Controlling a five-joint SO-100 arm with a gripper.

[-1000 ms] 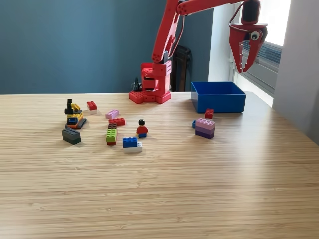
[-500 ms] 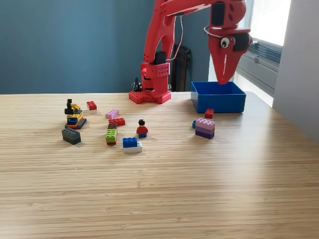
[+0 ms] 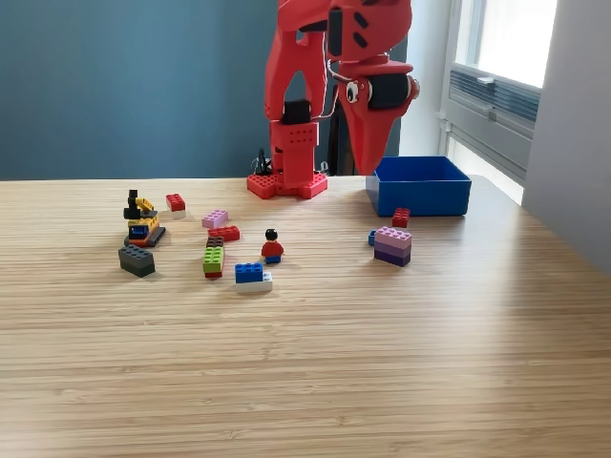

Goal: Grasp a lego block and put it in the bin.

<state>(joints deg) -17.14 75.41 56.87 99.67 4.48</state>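
Overhead, the red gripper (image 3: 368, 164) hangs with its jaws pressed together and nothing between them, just off the exterior view's left side of the blue bin (image 3: 420, 200), while lego blocks (image 3: 392, 245) lie scattered on the wooden table (image 3: 305, 363).

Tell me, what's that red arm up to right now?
Red gripper shut, empty, raised beside the blue plastic bin. Small plastic blocks scattered on the wooden table, none grasped; small red block nearest the bin. Nothing in the way.
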